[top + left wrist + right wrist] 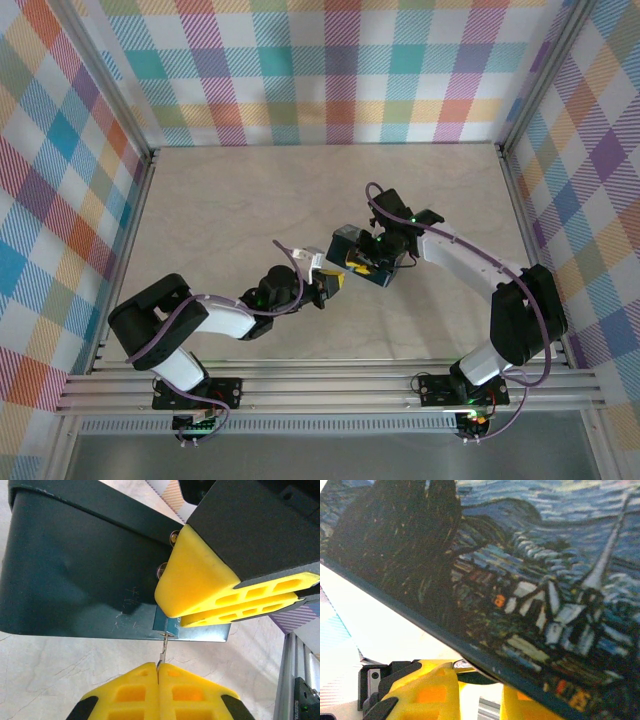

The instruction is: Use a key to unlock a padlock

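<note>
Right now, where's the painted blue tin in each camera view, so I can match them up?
Top external: the tin at mid-table, between the two arms' tips.
Left wrist: its dark side wall, upper left.
Right wrist: its painted lid, upper right.
Shared landmark: the right tool's yellow fingers at the tin's edge.

Dark-blue tin (530,580) painted with a swirly starry night in blues, black and white, blue padlock (205,632), grey-silver key (162,653), bright yellow jaws, white-and-black arms (460,257), pale beige marbled worktop (250,200), pastel plaid walls (340,70)
</note>
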